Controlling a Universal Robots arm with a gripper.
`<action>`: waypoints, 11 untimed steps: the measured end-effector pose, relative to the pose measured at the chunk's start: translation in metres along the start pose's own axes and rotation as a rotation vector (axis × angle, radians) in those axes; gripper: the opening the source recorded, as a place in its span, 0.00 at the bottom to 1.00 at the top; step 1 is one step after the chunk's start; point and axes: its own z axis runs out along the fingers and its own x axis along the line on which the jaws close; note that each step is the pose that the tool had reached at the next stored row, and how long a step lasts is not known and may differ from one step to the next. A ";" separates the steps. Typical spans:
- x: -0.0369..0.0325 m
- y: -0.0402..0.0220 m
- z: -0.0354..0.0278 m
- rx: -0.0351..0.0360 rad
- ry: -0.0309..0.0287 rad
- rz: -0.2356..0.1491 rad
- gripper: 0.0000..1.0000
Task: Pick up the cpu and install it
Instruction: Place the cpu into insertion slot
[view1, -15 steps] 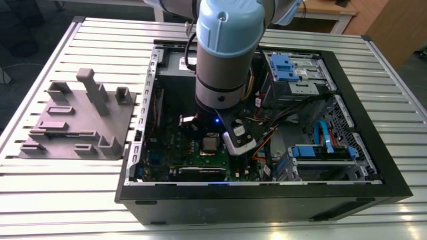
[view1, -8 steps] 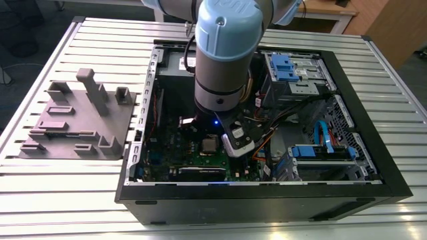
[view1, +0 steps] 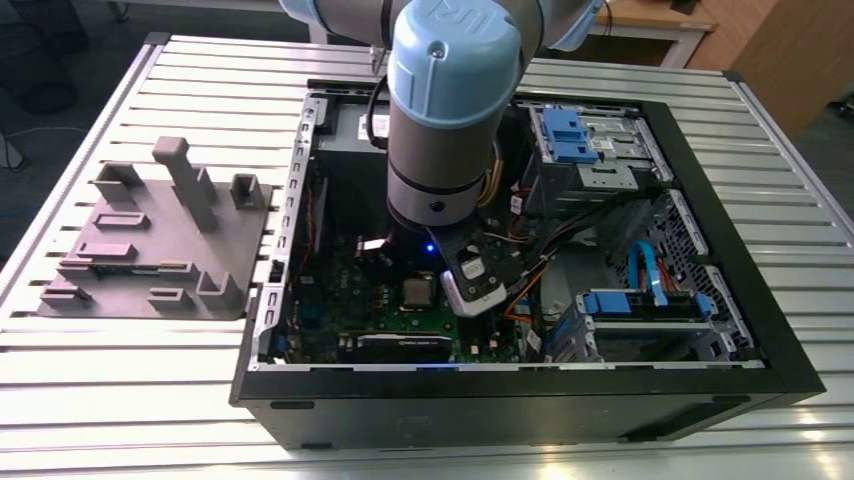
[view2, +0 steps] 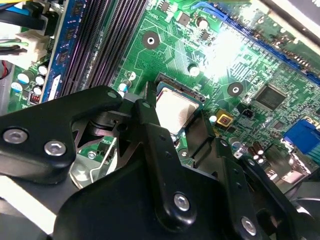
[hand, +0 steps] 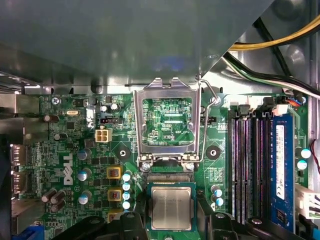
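Second wrist view has the gripper (view2: 174, 120) low over the cpu (view2: 172, 107), which lies flat and square in its socket near the middle of the motherboard (view2: 260, 65), beside the memory slots (view2: 110, 35); the jaws still clamp it. We see a thin chip with a dull silver-grey metal top and a paler rim. Beyond it, in the first wrist view, the retaining frame (hand: 167, 117) stands hinged open, so we judge the pickup done, the seating nearly done and the locking-down left.
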 end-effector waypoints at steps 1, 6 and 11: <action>0.0000 0.0000 0.0000 0.0000 0.0000 0.000 0.47; 0.0000 0.0000 0.0001 -0.0003 -0.0001 0.000 0.47; -0.0004 0.0000 0.0002 -0.0003 0.0000 0.000 0.48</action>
